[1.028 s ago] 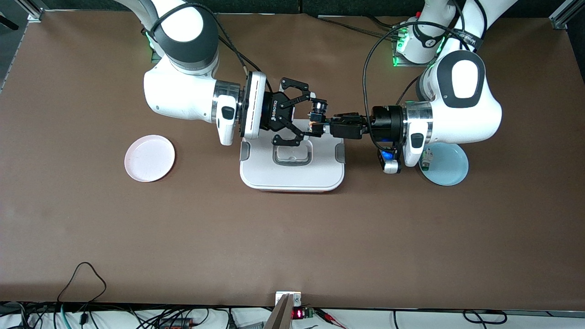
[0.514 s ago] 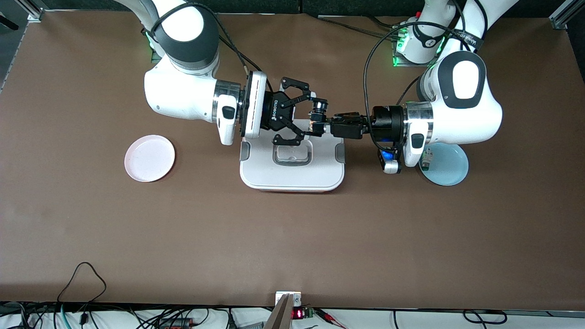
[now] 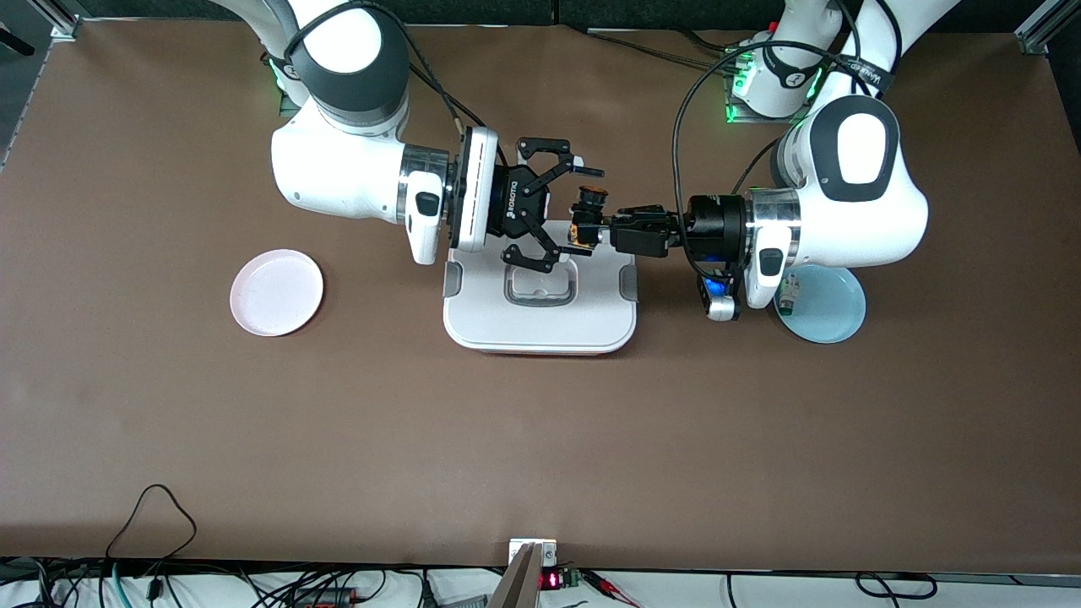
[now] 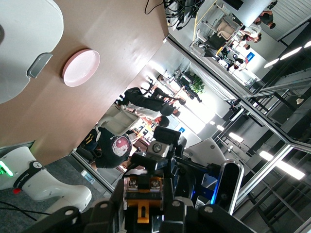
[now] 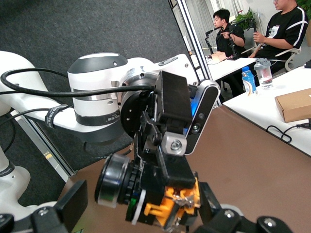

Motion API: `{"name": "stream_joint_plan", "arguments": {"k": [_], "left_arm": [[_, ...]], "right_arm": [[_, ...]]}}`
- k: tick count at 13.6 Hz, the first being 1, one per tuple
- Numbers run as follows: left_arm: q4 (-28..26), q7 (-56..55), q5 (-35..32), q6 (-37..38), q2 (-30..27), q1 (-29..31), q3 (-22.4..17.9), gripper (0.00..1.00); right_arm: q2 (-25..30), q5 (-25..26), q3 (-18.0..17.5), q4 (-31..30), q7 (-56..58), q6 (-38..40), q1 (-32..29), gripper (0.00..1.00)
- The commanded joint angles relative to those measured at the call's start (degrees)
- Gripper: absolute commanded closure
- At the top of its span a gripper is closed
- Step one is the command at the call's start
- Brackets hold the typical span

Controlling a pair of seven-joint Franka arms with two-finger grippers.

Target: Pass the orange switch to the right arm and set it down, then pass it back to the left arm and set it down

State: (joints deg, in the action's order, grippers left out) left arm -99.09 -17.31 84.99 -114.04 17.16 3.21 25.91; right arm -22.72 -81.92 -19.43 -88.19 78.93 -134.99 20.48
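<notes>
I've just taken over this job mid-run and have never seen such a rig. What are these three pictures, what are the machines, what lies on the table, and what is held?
The machines are two white robot arms, each ending in a two-fingered pincer. The front view looks down from across the table. The other two pictures come from a camera on each arm's wrist. On the table lie a white box, a pink plate toward the right arm's end and a blue plate toward the left arm's end. A small white-and-green part lies on the blue plate. Above the box, the left pincer is shut on the orange switch. The right pincer faces it, open close to the switch and not gripping it.
</notes>
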Motion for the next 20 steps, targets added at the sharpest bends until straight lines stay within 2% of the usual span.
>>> {"name": "stream_joint_plan", "arguments": {"k": [1, 2, 5, 7, 8, 10, 13, 15, 17, 20], "left_arm": [[1.09, -0.53, -4.88, 3.20, 0.33, 0.48, -0.42, 1.00], [1.27, -0.18, -8.14, 4.43, 0.33, 1.53, -0.34, 1.00], [2.50, 1.66, -10.28, 8.83, 0.59, 2.42, -0.42, 1.00], [2.76, 3.41, -16.66, 10.93, 0.59, 3.73, -0.33, 1.00], [3.46, 5.77, -19.40, 13.82, 0.59, 4.34, -0.33, 1.00], [3.55, 11.04, -23.88, 19.45, 0.68, 6.45, -0.42, 0.99], [3.73, 22.19, -34.42, 25.69, 0.68, 8.57, -0.33, 1.00], [3.73, 27.04, -40.23, 28.77, 0.68, 9.71, -0.33, 1.00], [3.73, 34.15, -47.42, 31.33, 0.68, 10.41, -0.33, 1.00], [3.73, 45.66, -58.94, 32.65, 0.59, 11.20, -0.33, 1.00]], "right_arm": [[0.92, -0.43, 0.09, -0.49, 0.70, -0.63, 0.09, 0.00], [1.10, 0.00, 0.18, -0.67, 0.87, -0.54, -0.35, 0.00], [2.58, 3.34, 0.35, -2.50, 0.87, 0.51, -3.86, 0.00], [4.08, 3.43, 0.70, -4.53, 0.69, 4.62, -7.89, 0.00], [5.65, 3.69, 2.44, -6.10, 0.61, 6.73, -8.96, 0.00], [8.91, 5.53, 8.23, -10.14, -2.71, 10.60, -9.14, 0.00], [10.67, 17.71, 14.05, -9.90, -14.90, 16.33, -10.01, 0.00], [11.99, 24.06, 14.33, -9.81, -26.14, 19.22, -12.21, 0.00], [12.70, 28.29, 15.11, -9.63, -42.02, 24.04, -12.92, 0.00], [13.49, 40.83, 16.61, -9.37, -58.32, 29.59, -12.92, 0.00]]}}
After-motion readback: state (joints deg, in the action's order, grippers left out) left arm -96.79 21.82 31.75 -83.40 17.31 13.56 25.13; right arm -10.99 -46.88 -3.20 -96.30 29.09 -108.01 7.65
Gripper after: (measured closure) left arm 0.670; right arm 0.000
